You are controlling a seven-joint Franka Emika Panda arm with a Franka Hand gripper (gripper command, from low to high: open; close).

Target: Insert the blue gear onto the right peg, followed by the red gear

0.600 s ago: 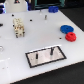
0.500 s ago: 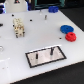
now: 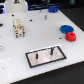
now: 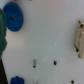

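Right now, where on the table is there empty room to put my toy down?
The widest bare patch of the white table lies between the cream figure, the framed plate and the gears. It is crowded at the exterior view's right, where the blue gear and red gear sit close together, and along the far edge.

The red gear sits just beside the blue gear, well apart from the framed plate and its right peg. The claw is too blurred to place.

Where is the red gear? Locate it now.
In the exterior view the red gear lies on the white table at that view's right, just in front of and against the blue gear.
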